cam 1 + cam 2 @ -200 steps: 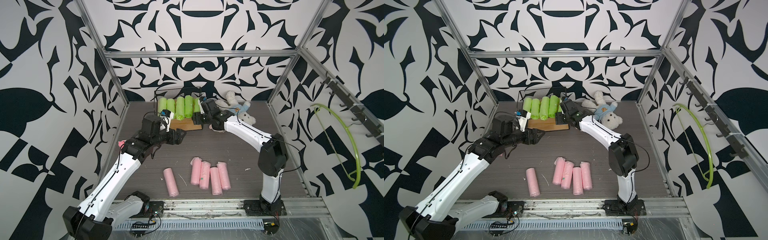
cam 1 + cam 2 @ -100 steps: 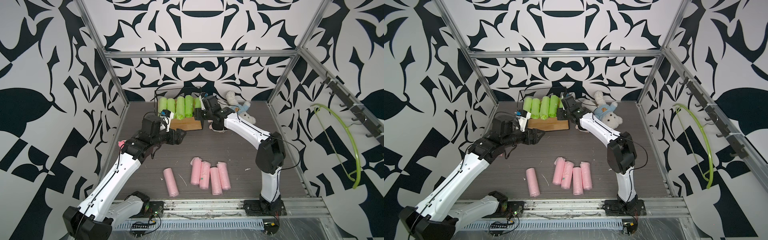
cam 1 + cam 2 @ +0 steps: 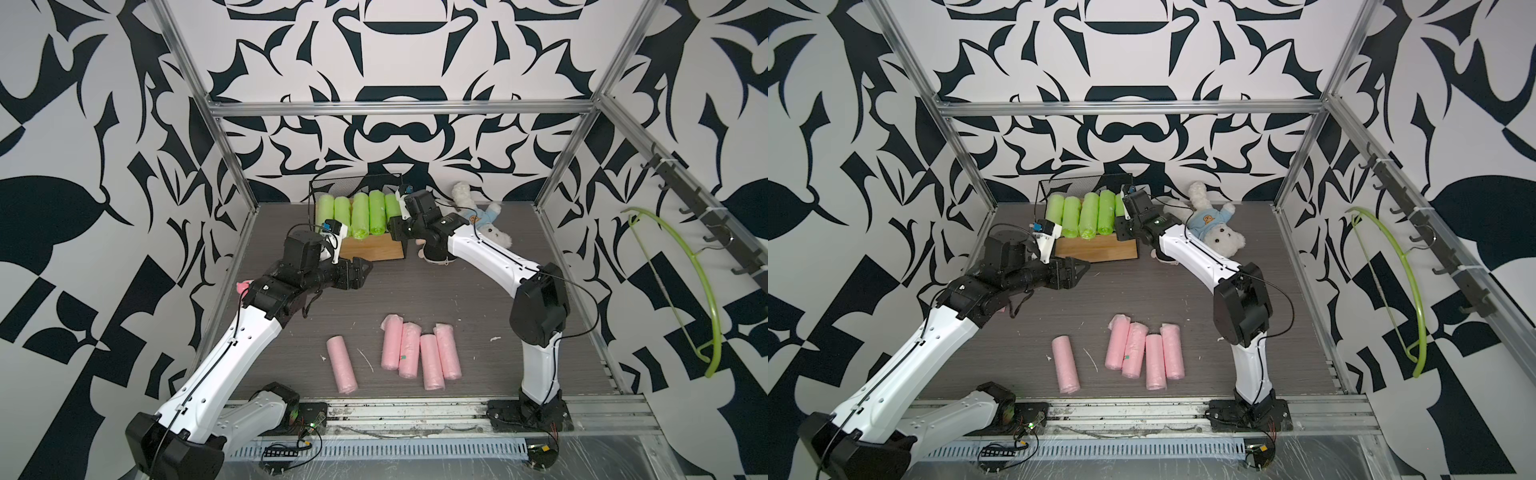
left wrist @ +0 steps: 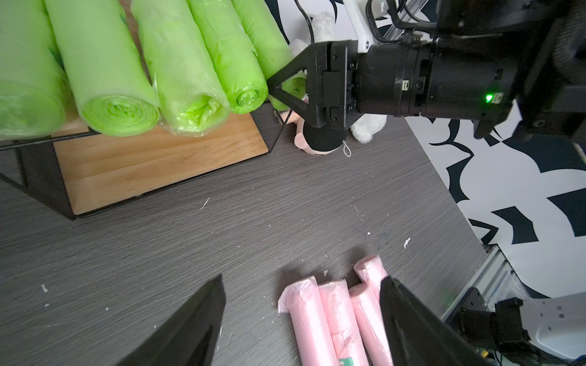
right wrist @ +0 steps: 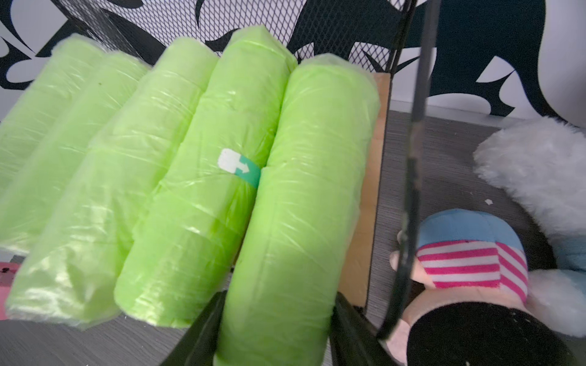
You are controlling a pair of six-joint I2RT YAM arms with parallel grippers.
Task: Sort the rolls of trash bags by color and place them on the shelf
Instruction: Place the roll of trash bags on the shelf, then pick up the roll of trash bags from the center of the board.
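Green film-wrapped plastic up top: five green rolls (image 3: pixel 360 216) lie side by side on the top board of the shelf (image 3: pixel 376 252), at the back of the table (image 3: pixel 415 299), w/ their ends facing the front.

R gripper (image 5: pixel 277 296) is at the end green roll (image 5: pixel 304 196), the one next to the shelf's right wire frame. In the right wrist view one finger sits on each side of that roll's near end. The jaws are only part open, so I read it as not clamped on the roll. The roll itself lies flat on the board, touching its neighbour. From the left wrist view I get the same gripper (image 4: pixel 285 88) side-on at that roll's end.

L gripper (image 3: pixel 365 268) hangs over the table just in front of the shelf's lower board. Its jaws are spread wide and it holds nothing. In the left wrist view the gap between the tips shows table and pink film only.

The pink rolls (image 3: pixel 419 353) are on the table near the front rail. Four are packed together and touching, lying approx front-to-back. The lone pink roll (image 3: pixel 341 365) lies apart to their left, on the L arm's side.

A white plush rabbit (image 3: pixel 478 218) in a blue top lies on the table right of the shelf, behind the R arm. A small doll (image 5: pixel 459 263) w/ black hair and pink stripes lies just beside the shelf's right frame, under the R wrist.
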